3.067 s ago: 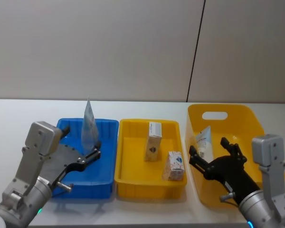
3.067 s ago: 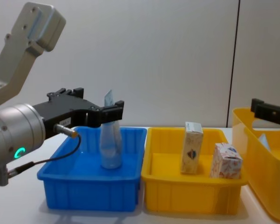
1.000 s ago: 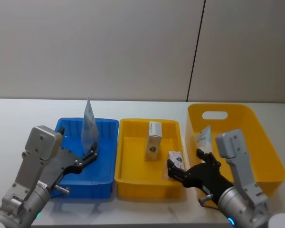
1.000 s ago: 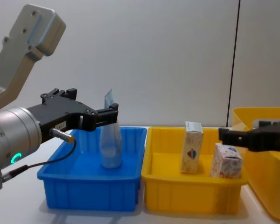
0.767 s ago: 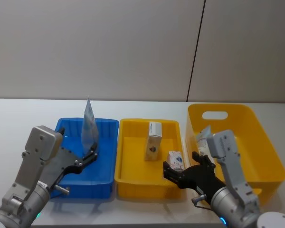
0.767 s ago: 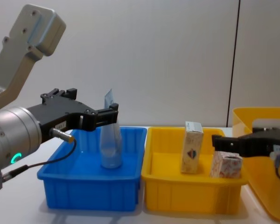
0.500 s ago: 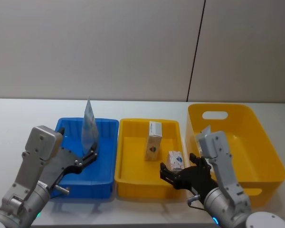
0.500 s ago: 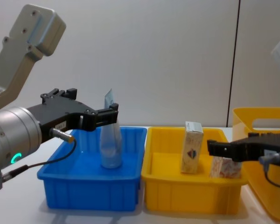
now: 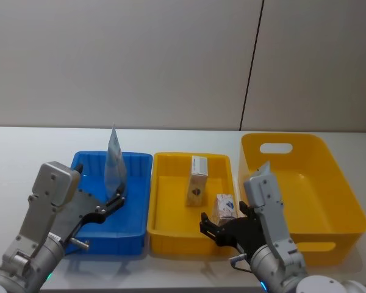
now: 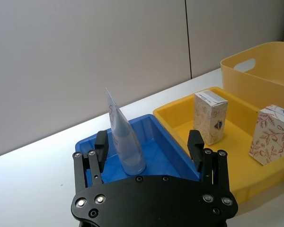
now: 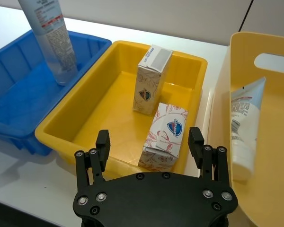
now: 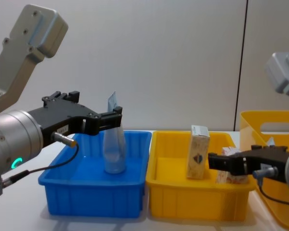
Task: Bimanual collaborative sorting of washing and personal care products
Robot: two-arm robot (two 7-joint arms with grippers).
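the right gripper (image 11: 149,141) hovers at the front rim of the yellow tray (image 9: 177,155), jaws spread wide and holding nothing. the leaning carton (image 11: 166,134) lies straight ahead of it, centred on the gap between its fingertips (image 11: 102,140); whether they already flank it cannot be told. its long axis tilts up and away from the gripper, so the jaws would likely close across its narrow sides (a guess from the angle). the right arm is far nearer to it than the left. an upright carton (image 11: 150,80) stands just behind it in the same tray. the left gripper (image 10: 148,142) hangs wide open and empty over the blue tray (image 9: 137,156), toward the left front of the table (image 9: 24,159), a standing tube (image 10: 124,142) just beyond it. another tube (image 11: 244,125) lies in the yellow bin (image 9: 305,149) at the table's right.
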